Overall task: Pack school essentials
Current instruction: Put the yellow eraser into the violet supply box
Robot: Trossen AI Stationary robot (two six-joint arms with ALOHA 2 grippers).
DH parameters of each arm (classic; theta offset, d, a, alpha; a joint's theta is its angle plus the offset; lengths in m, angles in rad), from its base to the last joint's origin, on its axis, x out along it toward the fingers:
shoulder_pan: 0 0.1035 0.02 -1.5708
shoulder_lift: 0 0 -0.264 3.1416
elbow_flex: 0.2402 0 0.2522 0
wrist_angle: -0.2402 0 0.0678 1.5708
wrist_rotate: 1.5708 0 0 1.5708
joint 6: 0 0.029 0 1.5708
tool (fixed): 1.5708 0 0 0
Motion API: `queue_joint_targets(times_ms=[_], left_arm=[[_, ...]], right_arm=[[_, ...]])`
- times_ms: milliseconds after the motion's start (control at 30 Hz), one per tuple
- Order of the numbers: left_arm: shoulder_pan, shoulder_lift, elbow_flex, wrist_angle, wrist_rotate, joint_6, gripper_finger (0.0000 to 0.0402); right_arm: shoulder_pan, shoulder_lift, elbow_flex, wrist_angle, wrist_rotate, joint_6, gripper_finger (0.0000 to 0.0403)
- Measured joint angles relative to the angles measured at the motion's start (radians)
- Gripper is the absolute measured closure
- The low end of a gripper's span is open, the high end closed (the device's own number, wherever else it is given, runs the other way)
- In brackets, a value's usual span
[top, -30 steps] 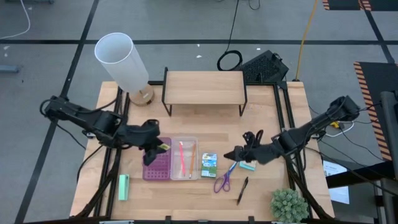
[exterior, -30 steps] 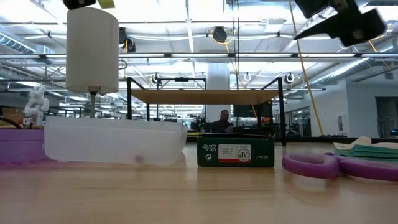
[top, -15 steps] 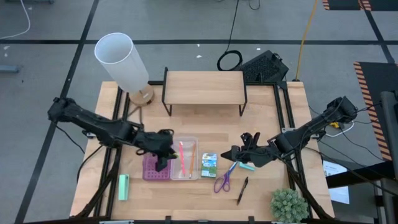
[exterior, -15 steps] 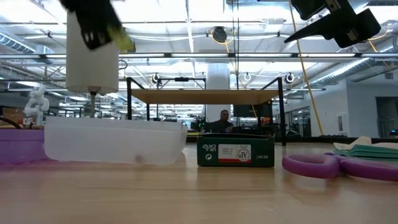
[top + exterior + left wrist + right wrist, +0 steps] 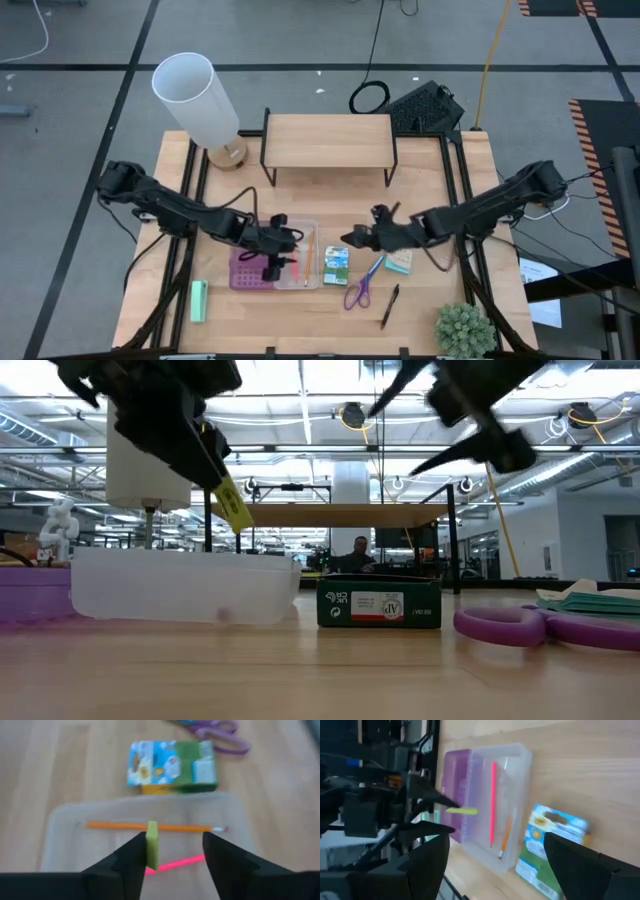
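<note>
My clear tray, the open half of the purple studded case, holds an orange pencil and a pink pencil; both lie loose on its floor. My left gripper hangs over that tray, and a small yellow piece stands on end against one of its fingers; whether the other finger touches it I cannot tell.

Just beside the tray, toward the desk's right edge, stands the green-blue packet, then the purple scissors, the black pen and the teal-beige pad. My right gripper hovers spread open above the packet.

A mint-green block lies near the front left corner, a potted plant at the front right. The wooden riser and the lamp fill the back edge.
</note>
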Motion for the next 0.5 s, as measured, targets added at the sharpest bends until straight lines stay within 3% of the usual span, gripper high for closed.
queue_joint_targets(times_ms=[200, 400, 500], left_arm=[[0.000, -0.001, 0.004, 0.011, 0.032, -0.075, 0.0182], [0.007, -0.034, 0.010, 0.023, 0.184, -0.306, 0.0190], [0.007, -0.041, 0.010, 0.032, 0.218, -0.339, 0.0194]], right_arm=[[-0.075, 0.145, 0.000, 0.241, -0.183, -0.117, 0.0088], [-0.092, 0.242, 0.001, 0.634, -0.218, -0.248, 0.0088], [-0.094, 0.283, 0.012, 0.712, -0.223, -0.310, 0.0088]])
